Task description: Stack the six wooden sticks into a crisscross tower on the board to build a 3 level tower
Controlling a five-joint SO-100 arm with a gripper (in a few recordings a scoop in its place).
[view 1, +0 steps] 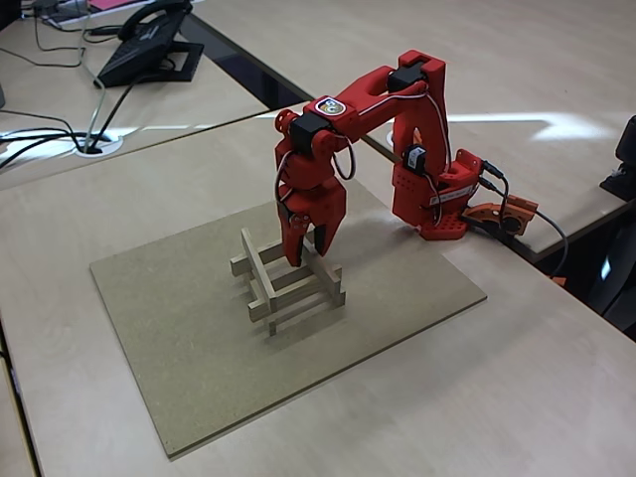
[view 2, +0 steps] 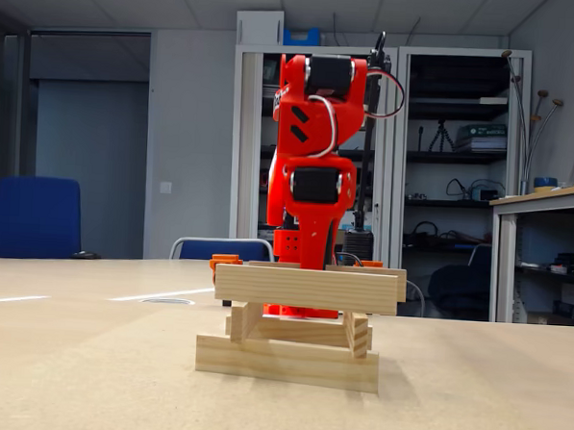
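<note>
I count six wooden sticks [view 1: 260, 268], two in each of three crossed layers, making one tower [view 2: 301, 324]. Under it lies one board [view 1: 199, 318]. I have one claw [view 1: 308, 243], and one telephone [view 1: 149, 45] sits behind.

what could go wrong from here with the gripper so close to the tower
1. The gripper reaches down among the top sticks of the tower; pulling out at an angle could drag one off.
2. The layers look loosely laid, with ends overhanging, so a small nudge may shift or topple them onto the board.
3. Whether the fingers are clear of the wood can't be told; lifting while touching could upset the top layer.
</note>
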